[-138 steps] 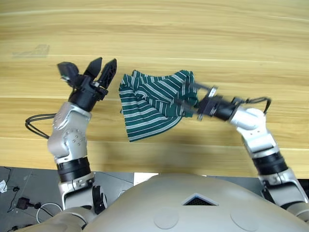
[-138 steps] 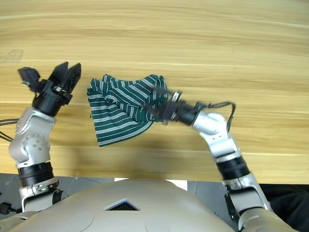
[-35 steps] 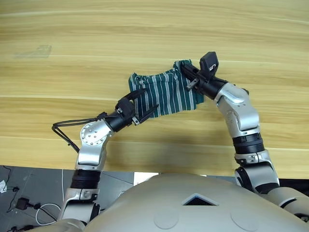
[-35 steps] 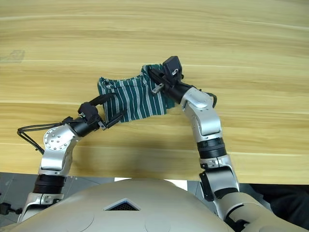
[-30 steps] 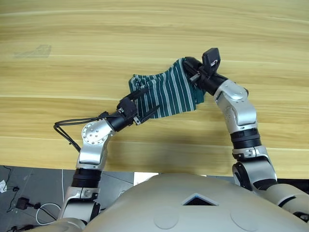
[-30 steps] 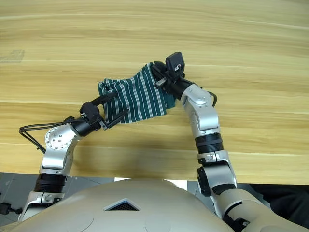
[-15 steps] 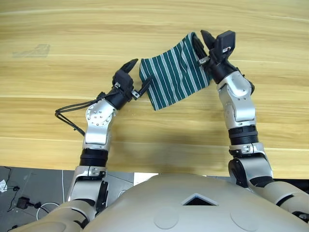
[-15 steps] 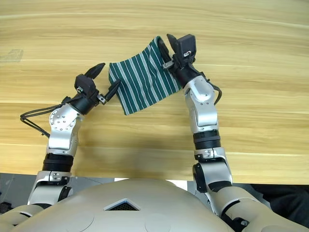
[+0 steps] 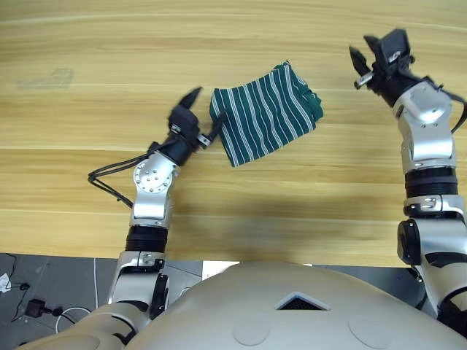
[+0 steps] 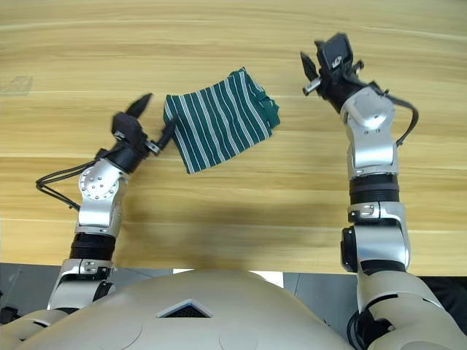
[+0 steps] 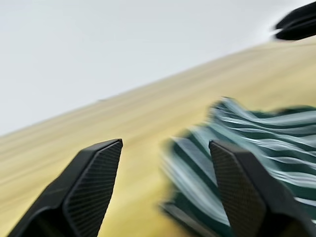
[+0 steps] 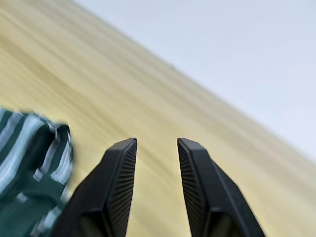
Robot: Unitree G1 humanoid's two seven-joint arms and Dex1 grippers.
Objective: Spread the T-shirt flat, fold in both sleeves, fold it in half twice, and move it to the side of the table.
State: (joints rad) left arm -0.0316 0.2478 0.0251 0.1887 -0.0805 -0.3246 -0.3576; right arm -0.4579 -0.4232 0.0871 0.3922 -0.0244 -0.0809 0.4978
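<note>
One folded T-shirt (image 9: 264, 113), dark green with thin white stripes, lies on the wooden counter (image 9: 109, 44) a little ahead of the robot and between its two arms. It forms a compact, roughly rectangular bundle set at a slant. Its stripes run diagonally, and the cloth is bunched at the corner on the robot's right.

The left pincer (image 9: 206, 109) sits at the shirt's left edge with its two black fingers spread wide. One finger (image 9: 192, 96) points away over bare wood. The other lies right at the cloth's border, though whether it presses on the fabric cannot be told. In the left wrist view the two ribbed fingers (image 11: 94, 187) stand far apart with the cloth's edge showing between them, and the striped cloth (image 11: 247, 133) lies just beyond the one nearer the shirt.

The right pincer (image 9: 361, 49) is well apart from the shirt, off to the robot's right and farther out over the counter. It grips nothing. In the right wrist view its fingers (image 12: 118, 187) are parted by only a narrow gap, with bare wood ahead and the shirt's bunched corner (image 12: 29, 163) off to one side.

A black cable (image 9: 109, 182) loops out beside the left forearm. A faint greyish patch (image 9: 47, 76) marks the wood far to the robot's left.
</note>
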